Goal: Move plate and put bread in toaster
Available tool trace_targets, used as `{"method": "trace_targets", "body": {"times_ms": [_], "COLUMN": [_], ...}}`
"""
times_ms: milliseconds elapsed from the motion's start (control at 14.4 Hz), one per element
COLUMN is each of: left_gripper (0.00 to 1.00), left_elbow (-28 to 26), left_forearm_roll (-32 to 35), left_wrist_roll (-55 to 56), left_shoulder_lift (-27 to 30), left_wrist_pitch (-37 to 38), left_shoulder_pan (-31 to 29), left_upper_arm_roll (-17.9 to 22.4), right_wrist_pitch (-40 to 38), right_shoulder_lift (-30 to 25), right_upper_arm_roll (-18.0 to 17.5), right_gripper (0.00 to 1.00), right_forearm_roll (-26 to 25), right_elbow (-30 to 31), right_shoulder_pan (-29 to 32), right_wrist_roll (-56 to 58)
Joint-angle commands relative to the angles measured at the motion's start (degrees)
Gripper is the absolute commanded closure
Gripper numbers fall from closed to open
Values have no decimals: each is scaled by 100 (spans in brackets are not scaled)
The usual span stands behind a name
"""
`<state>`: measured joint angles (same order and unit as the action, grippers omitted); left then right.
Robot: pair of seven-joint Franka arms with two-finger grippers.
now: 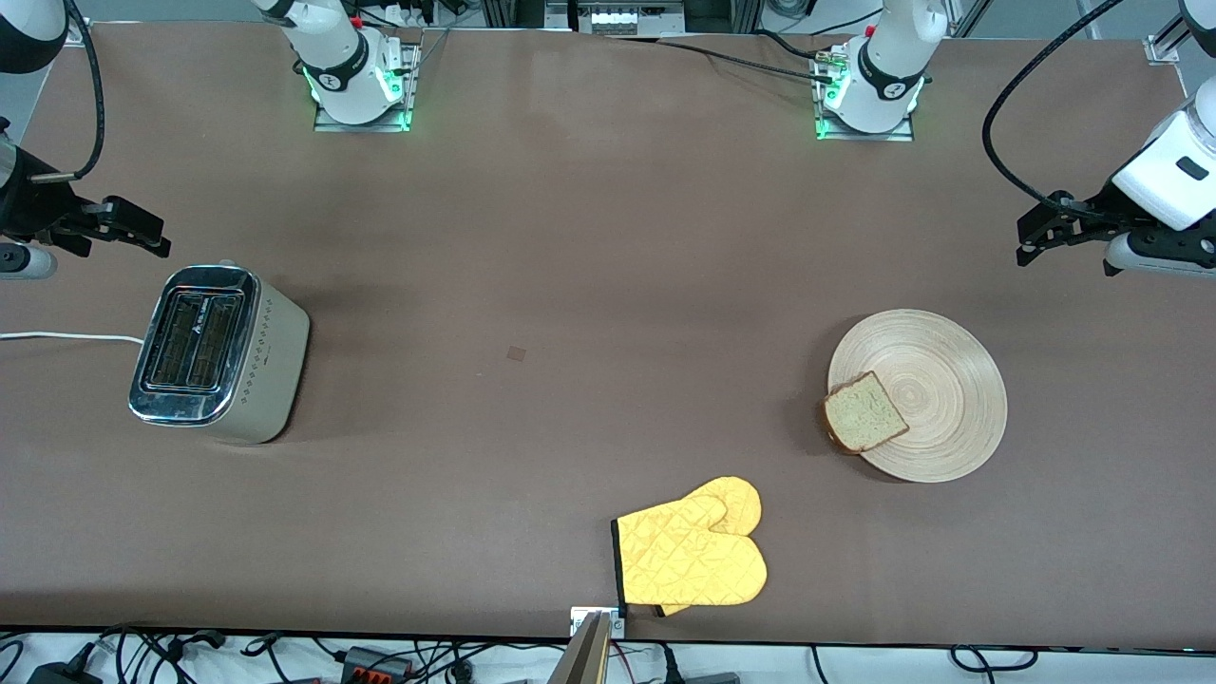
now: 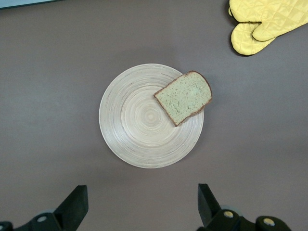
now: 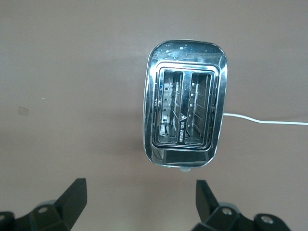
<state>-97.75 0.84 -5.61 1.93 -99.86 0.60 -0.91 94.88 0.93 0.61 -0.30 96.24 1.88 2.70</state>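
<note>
Nothing of the task seems done yet, judging from how things lie. The large round plate of pale wood with ring grain [image 1: 940,380] rests on the brown table [image 1: 570,237] toward the left arm's end. The square slice of light brown bread with darker crust [image 1: 863,412] lies on the plate's rim, one corner hanging out over the edge. The two-slot toaster with chrome top and cream dotted sides [image 1: 220,353] stands well apart, toward the right arm's end, and both slots look empty in the right wrist view. A yellow quilted oven mitt [image 1: 693,551] lies nearer to the front camera than the plate.

The left gripper [image 1: 1050,231] hangs over bare table near the plate, fingers spread wide and holding nothing. The right gripper [image 1: 133,228] hangs near the toaster, also wide open and empty.

So both steps are left: moving the plate, and carrying the bread into a slot.
</note>
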Motion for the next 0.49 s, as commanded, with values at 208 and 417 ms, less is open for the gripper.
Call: {"method": "trace_targets", "body": {"times_ms": [208,417], "left_gripper": [0,0], "left_elbow": [-51,-51], "left_forearm_roll": [39,39], "left_wrist_roll": [52,52], "left_shoulder_lift": [80,88], "left_wrist_pitch": [-34,-34], "left_shoulder_pan": [2,-7], "left_upper_arm_roll": [-15,-23], "right_wrist_pitch": [-40,-22], "right_shoulder_lift": [-120,-120], "right_upper_arm_roll": [-79,-70], "right_gripper": [0,0], "right_forearm_roll": [-75,-67], "right_elbow": [53,53], "right_shoulder_pan": [40,40], "right_wrist_roll": [-59,-60]}}
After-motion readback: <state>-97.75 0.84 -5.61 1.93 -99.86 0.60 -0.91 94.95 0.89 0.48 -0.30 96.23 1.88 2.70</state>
